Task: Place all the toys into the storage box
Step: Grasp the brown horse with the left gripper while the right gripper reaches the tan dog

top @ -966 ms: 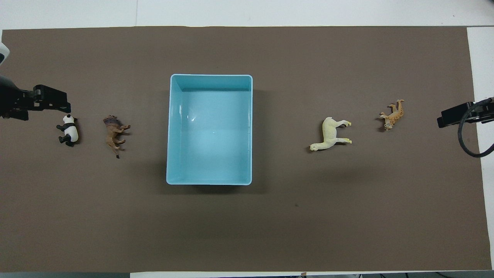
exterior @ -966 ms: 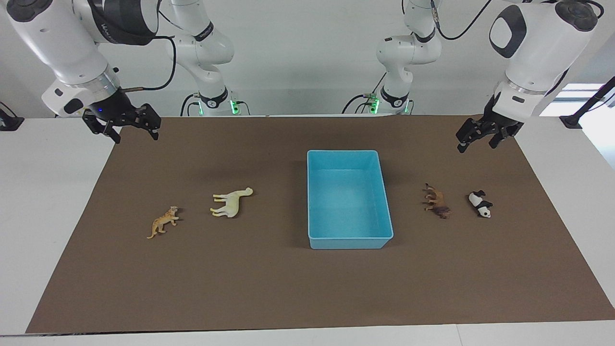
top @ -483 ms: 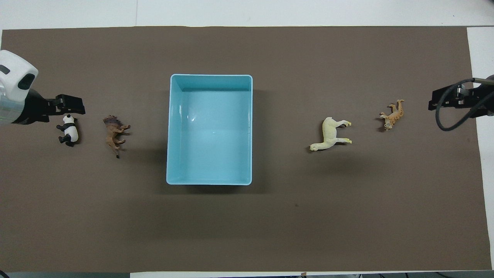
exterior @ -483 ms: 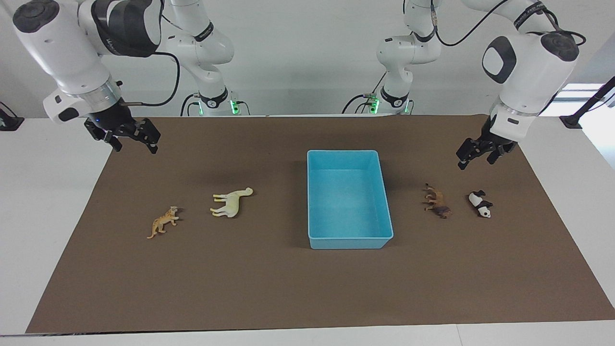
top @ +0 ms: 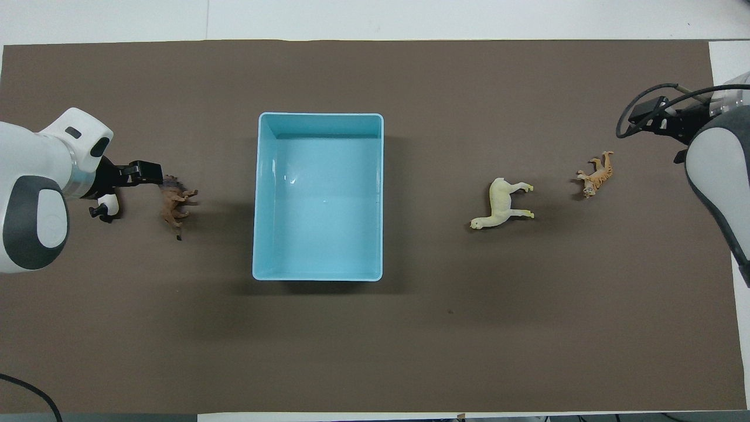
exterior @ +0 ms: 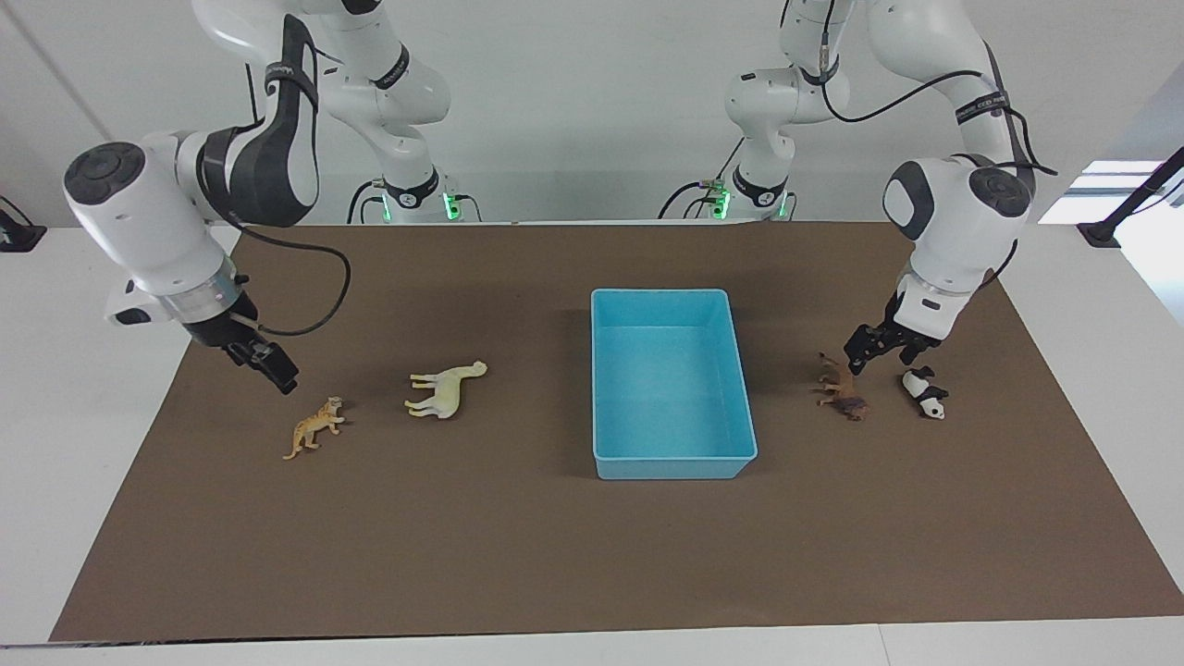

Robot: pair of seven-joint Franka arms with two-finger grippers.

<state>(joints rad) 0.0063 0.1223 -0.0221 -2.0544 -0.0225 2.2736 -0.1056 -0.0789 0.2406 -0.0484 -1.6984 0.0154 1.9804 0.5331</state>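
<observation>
The light blue storage box (exterior: pixel 673 468) stands mid-mat with nothing in it; it also shows in the overhead view (top: pixel 256 199). The orange tiger (exterior: pixel 315 426) and the cream long-necked animal (exterior: pixel 446 388) lie toward the right arm's end. The brown lion (exterior: pixel 843 388) and the panda (exterior: pixel 925 393) lie toward the left arm's end. My left gripper (exterior: pixel 877 356) is open, well above the gap between lion and panda, touching neither. My right gripper (exterior: pixel 276 374) hangs high near the tiger, a little apart. In the overhead view the left gripper (top: pixel 143 173) partly hides the panda (top: pixel 106 205).
A brown mat (exterior: pixel 555 555) covers most of the white table (exterior: pixel 83 388). The arm bases stand at the table's robot end. Bare mat lies between the box and the figurines on both ends.
Both arms have come down and swung inward: the left gripper from above the mat's corner to above the gap between lion and panda, the right gripper down toward the tiger. No figurine has moved.
</observation>
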